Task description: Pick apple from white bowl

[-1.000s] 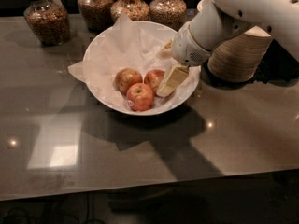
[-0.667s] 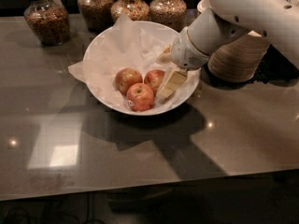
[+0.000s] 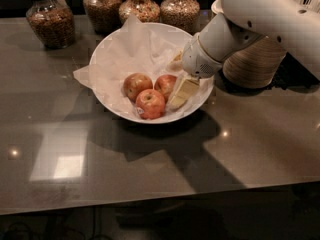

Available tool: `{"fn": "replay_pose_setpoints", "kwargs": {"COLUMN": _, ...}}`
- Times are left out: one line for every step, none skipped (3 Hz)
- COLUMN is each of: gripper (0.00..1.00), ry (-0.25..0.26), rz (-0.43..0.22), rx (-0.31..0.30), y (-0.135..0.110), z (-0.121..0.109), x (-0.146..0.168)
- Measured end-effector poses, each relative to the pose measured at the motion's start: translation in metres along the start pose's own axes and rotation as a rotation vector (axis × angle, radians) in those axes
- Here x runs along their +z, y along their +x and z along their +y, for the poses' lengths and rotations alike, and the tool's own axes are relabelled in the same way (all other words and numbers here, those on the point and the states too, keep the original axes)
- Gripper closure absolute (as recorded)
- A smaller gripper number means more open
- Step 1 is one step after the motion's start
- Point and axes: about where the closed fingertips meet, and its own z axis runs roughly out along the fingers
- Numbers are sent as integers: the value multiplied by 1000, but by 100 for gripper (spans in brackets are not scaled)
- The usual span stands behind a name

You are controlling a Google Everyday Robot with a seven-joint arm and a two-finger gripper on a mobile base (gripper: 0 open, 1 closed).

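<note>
The white arm (image 3: pixel 260 14) is reached in from the upper right and bent downward at the wrist, so that the hand (image 3: pixel 181 93) is lowered inside the bowl (image 3: pixel 107 59) at its right side. A cream-coloured block at the hand is set against the paper (image 3: pixel 135 44) lining, just beside the apple (image 3: pixel 164 85) on that apple's right. The hand is partly open. The apple is seen low in the bowl near the middle, resting on the paper; it is red with pale blotches. Two more are packed close to it: a duller apple (image 3: pixel 137 85) on the left and a front apple (image 3: pixel 150 104) nearer the rim. The bowl is placed on the dark desk (image 3: pixel 150 174). Jars (image 3: pixel 50 19) are lined up behind it, and a beige stack (image 3: pixel 250 66) is partly hidden behind the arm at the right.
</note>
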Motion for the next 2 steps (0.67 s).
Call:
{"fn": "replay_pose_setpoints", "kwargs": {"gripper": 32, "ry": -18, "rz": 8, "rx": 6, "y": 5, "z": 2, "x": 7}}
{"fn": "replay_pose_setpoints", "kwargs": {"gripper": 32, "ry": -34, "rz": 15, "rx": 8, "y": 7, "z": 4, "x": 13}}
